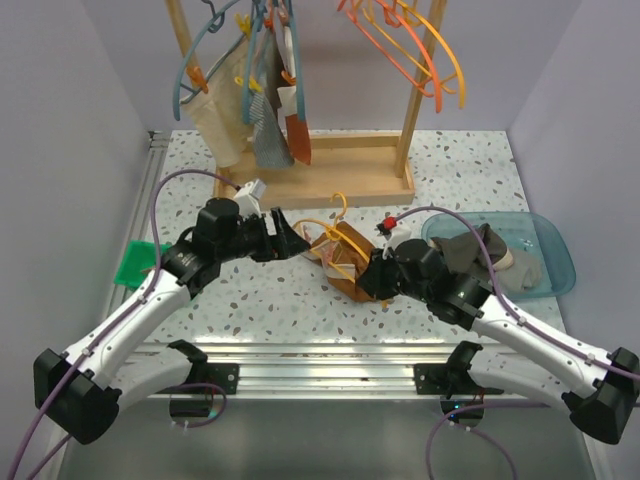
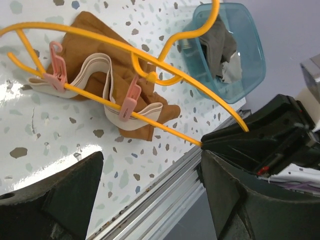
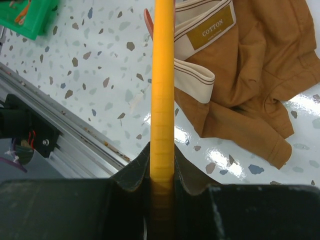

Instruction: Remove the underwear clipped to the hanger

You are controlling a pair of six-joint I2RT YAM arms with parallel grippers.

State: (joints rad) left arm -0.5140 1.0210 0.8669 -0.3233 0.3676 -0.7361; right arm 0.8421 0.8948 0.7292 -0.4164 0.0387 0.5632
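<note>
The underwear [image 1: 345,283] hangs crumpled from the hanger, rust-brown with a pale beige waistband [image 2: 95,64]. Two pink clips [image 2: 129,100] on the yellow-orange hanger [image 2: 102,36] pinch that waistband. The hanger [image 1: 341,207] is held up over the underwear [image 2: 95,30]. My right gripper [image 1: 372,272] is shut on one end of the hanger bar [image 3: 163,90], right beside the underwear [image 3: 250,65]. My left gripper [image 1: 292,240] hovers open just left of the hanger, with nothing between its fingers [image 2: 75,185].
A teal tray [image 1: 560,250] with crumpled clothes sits at the right. At the back stands a wooden rack [image 1: 330,185] with blue-grey hangers holding cloths and bare orange hangers [image 1: 420,50]. A green object [image 1: 140,262] lies at the left edge. An aluminium rail [image 1: 320,355] runs along the front.
</note>
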